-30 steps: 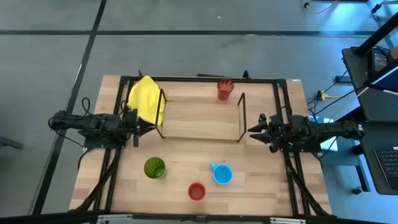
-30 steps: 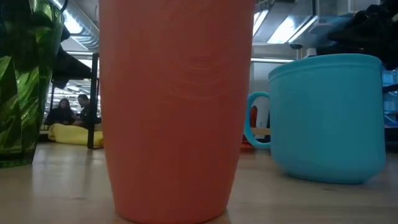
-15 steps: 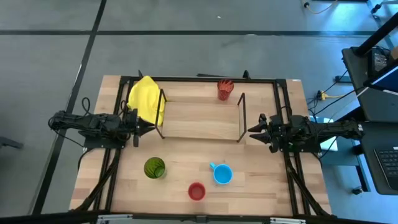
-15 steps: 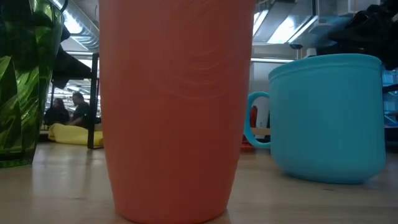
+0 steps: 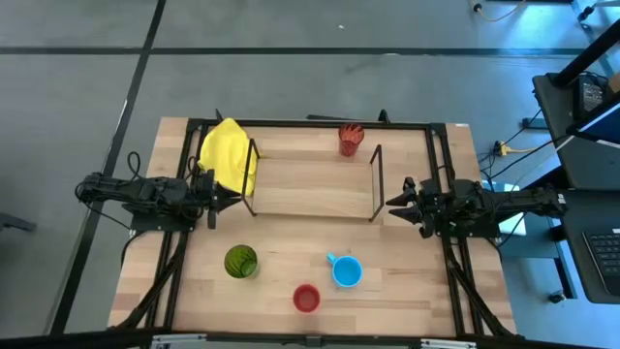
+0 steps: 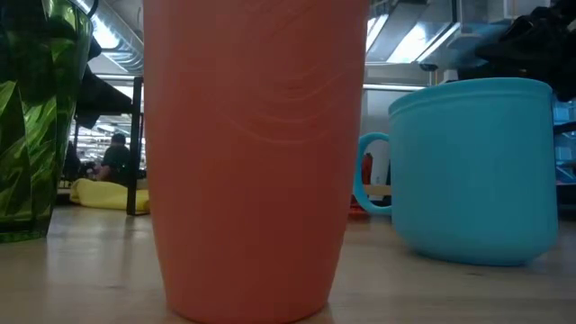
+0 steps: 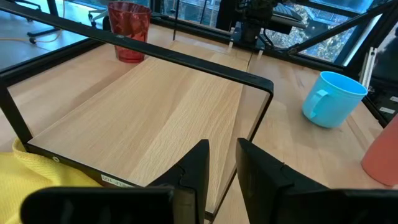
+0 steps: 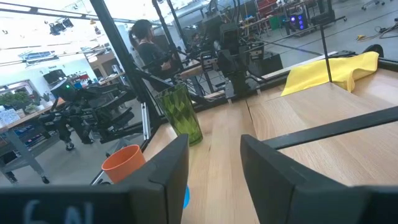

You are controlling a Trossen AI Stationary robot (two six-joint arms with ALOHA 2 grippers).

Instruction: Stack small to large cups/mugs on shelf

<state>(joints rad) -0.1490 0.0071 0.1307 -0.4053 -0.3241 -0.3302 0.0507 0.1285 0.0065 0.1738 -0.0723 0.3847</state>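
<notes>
Seen from above, the shelf [image 5: 315,179], a light board with black wire frames at both ends, lies mid-table. The orange-red tumbler [image 5: 350,141] stands upright at its far right corner. On the near table stand the green tumbler [image 5: 240,262], the light blue mug [image 5: 346,271] and the short red cup [image 5: 306,298]. My left gripper [image 5: 231,201] hovers at the shelf's left end, slightly open and holding nothing. My right gripper [image 5: 392,204] is open at the shelf's right end, also holding nothing. The low view shows the red cup [image 6: 256,153] close up, beside the mug [image 6: 477,171].
A yellow cloth [image 5: 228,155] lies bunched at the shelf's far left end, next to my left gripper. A black frame [image 5: 310,124] runs along the table's far edge and sides. Bare wood lies between the shelf and the three near cups. A person [image 8: 146,43] stands beyond the table.
</notes>
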